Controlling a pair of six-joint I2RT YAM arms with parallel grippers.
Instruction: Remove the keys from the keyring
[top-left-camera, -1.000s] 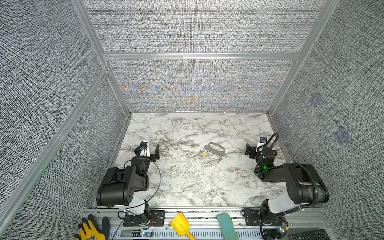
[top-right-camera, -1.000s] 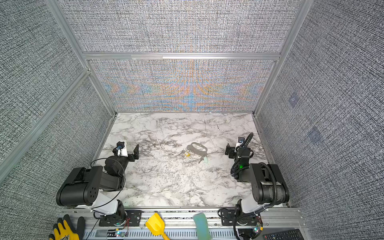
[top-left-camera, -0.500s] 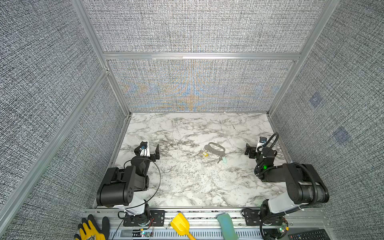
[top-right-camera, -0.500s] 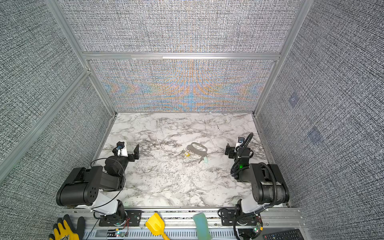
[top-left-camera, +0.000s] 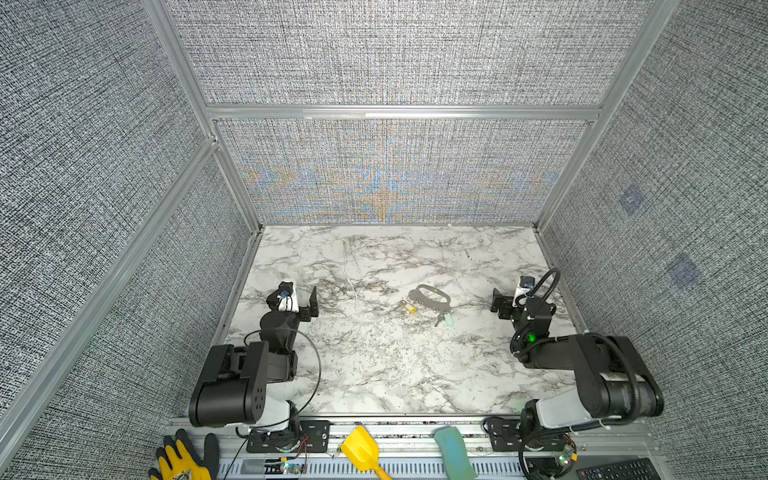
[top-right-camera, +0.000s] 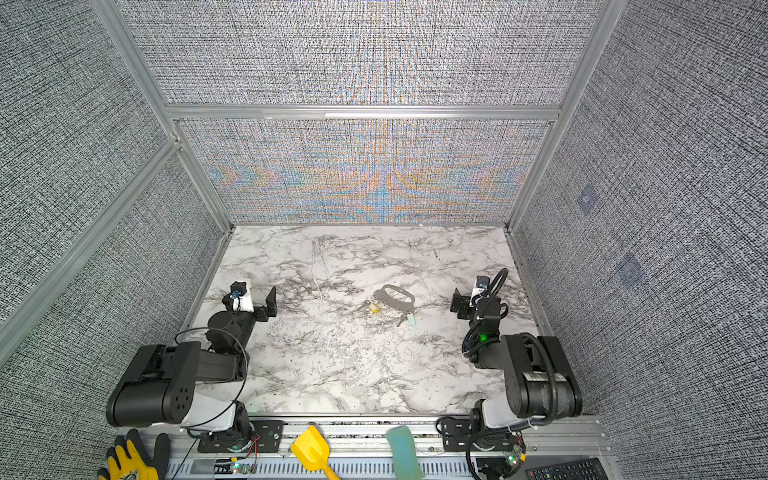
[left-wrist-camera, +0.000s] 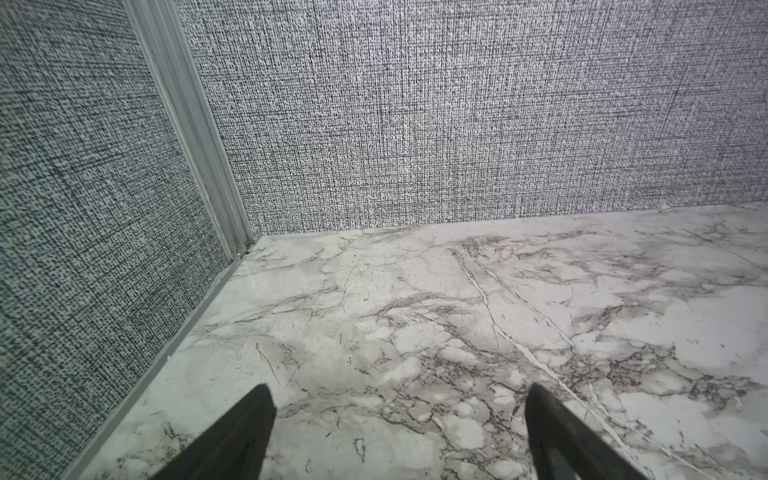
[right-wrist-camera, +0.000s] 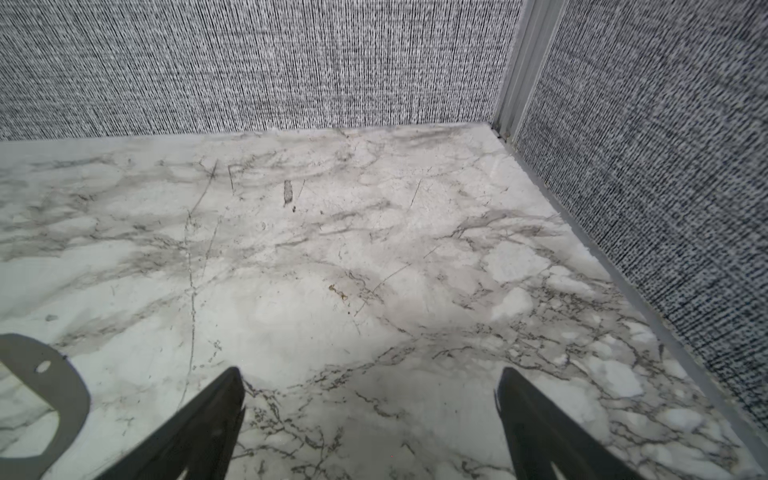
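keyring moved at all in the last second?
No. In both top views the keyring lies where it did a second ago, in the same place against the veins and the back edge of the marble table.

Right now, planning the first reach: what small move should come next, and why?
Probably swing the right gripper toward the keyring: it is open, empty and nearer than the left gripper, and the keys lie at the keyring's near edge, untouched.

keyring (right-wrist-camera: 68, 390) cut off at right wrist view's edge; keys (top-left-camera: 409, 308) too small.
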